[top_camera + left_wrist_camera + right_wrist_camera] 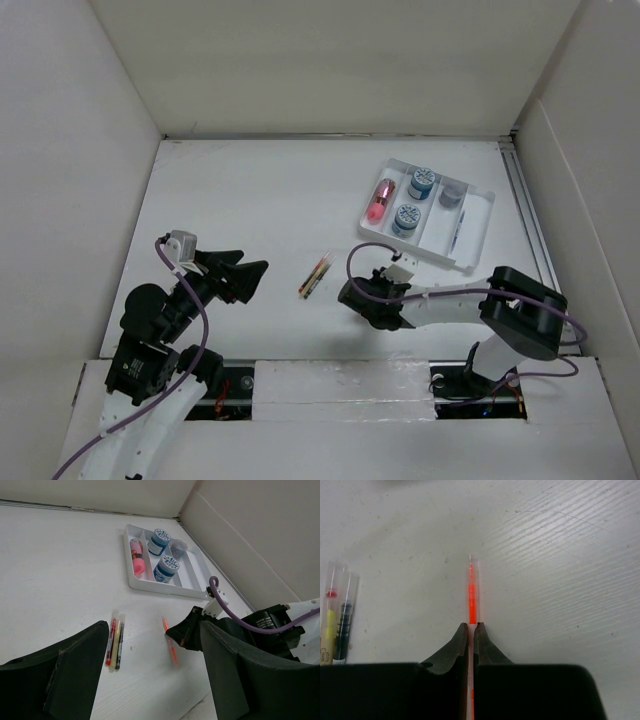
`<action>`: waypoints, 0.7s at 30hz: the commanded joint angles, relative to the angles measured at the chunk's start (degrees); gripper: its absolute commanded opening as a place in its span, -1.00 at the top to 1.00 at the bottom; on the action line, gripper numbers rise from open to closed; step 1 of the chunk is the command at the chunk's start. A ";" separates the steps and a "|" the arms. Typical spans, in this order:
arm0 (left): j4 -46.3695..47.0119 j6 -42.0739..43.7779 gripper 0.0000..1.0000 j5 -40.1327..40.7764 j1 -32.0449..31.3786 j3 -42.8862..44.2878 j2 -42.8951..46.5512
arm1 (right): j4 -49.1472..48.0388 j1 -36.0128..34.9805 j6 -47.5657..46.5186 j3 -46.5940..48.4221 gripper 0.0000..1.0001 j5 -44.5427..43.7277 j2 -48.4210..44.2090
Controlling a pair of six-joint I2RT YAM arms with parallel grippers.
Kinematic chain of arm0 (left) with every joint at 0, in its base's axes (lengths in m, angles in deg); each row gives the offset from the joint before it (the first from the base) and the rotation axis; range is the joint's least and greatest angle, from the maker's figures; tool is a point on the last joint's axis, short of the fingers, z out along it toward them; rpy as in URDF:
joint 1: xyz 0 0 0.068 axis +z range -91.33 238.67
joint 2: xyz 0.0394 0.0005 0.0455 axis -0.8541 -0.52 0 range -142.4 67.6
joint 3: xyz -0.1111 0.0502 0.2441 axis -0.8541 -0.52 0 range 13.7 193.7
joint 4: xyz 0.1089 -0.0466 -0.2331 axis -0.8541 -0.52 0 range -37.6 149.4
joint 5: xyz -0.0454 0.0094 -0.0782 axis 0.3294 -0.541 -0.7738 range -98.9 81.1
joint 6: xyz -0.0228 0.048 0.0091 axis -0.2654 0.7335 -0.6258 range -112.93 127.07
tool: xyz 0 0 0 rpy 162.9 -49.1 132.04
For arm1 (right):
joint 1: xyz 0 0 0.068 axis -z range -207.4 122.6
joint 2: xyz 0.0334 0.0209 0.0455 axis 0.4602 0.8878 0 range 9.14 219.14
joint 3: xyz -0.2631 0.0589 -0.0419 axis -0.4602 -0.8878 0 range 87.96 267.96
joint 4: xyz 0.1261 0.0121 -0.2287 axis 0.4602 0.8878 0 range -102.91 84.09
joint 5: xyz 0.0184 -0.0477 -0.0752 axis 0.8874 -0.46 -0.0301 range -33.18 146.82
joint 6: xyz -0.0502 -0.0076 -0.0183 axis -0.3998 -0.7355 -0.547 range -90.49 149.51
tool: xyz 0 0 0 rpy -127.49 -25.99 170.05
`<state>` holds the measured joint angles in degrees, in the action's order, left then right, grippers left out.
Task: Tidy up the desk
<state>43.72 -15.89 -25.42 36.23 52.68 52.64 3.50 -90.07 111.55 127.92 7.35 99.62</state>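
Between the fingertips of the right gripper (471, 630), clenched tight: an orange pen (471, 592), pinched across the barrel, less than half its length sticking straight out ahead, long axis in line with the fingers. Cannot tell from the right wrist view whether lifted or resting on the desk (545, 555); from the left wrist view, looks to lie flat on the white top.

Just left of that grip and apart from it: three pens (337, 615) side by side, red, yellow and black, roughly parallel to the held one, lying between the two grippers in the overhead view. Farther left, the left gripper (255, 278), jaws apart and holding nothing, held above the desk and facing the loose pens.

Up and to the right of the grip, toward the far right corner: a white tray (470, 262) carrying two blue-lidded jars (423, 181), a pink thing (379, 200) and a grey cup (450, 195), with a long narrow slot (472, 222) along its right side. Probably the goal, so right arm far nearer. Likely calls for a lift, a swing to the far right, and a turn to match pen axis to slot.

Open white top between grip and tray; right wall (590, 200) close beyond the tray, near edge of the desk close behind the wrist.
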 commanded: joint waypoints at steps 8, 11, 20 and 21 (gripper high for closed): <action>2.32 0.72 -0.39 -0.80 -0.24 -0.13 0.19 | 1.45 9.31 -13.46 4.86 1.00 -2.04 -11.71; 2.50 0.64 -0.39 -0.71 -0.24 -0.31 0.63 | -4.07 20.37 -22.16 2.24 1.00 3.21 -19.97; 2.41 0.72 -0.39 -0.89 -0.24 -0.22 1.34 | -8.85 52.81 -33.70 0.37 1.00 21.59 -30.19; 2.32 0.72 -0.39 -0.98 -0.24 -0.14 1.43 | -8.85 54.92 -34.31 1.33 1.00 23.35 -28.88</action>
<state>43.72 -15.89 -25.44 36.23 52.66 53.45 -4.04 -39.87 82.29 127.99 23.30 69.02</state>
